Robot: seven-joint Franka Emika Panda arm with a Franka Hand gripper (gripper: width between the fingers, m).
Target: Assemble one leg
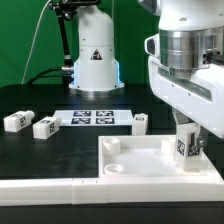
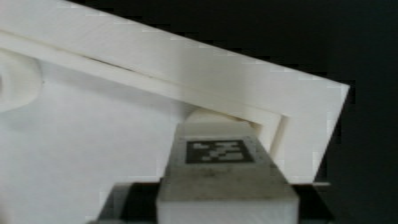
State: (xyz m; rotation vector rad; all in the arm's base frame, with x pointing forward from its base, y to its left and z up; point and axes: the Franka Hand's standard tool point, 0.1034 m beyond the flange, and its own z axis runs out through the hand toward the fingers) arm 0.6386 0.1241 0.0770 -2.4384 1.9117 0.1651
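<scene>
My gripper (image 1: pixel 187 140) is shut on a leg (image 1: pixel 188 146), a small white block with a black-and-white tag. It holds the leg upright over the corner of the large white panel (image 1: pixel 150 160) at the exterior view's right. In the wrist view the leg (image 2: pixel 217 150) sits between my fingers, its far end at the panel's raised corner rim (image 2: pixel 294 120). I cannot tell whether it touches the panel. Three more legs lie on the black table: two at the exterior view's left (image 1: pixel 14 121) (image 1: pixel 46 126) and one behind the panel (image 1: pixel 140 122).
The marker board (image 1: pixel 95 118) lies flat on the table behind the panel. A white robot base (image 1: pixel 92 60) stands at the back in front of a green backdrop. A round socket (image 1: pixel 113 147) shows at the panel's far corner on the exterior view's left.
</scene>
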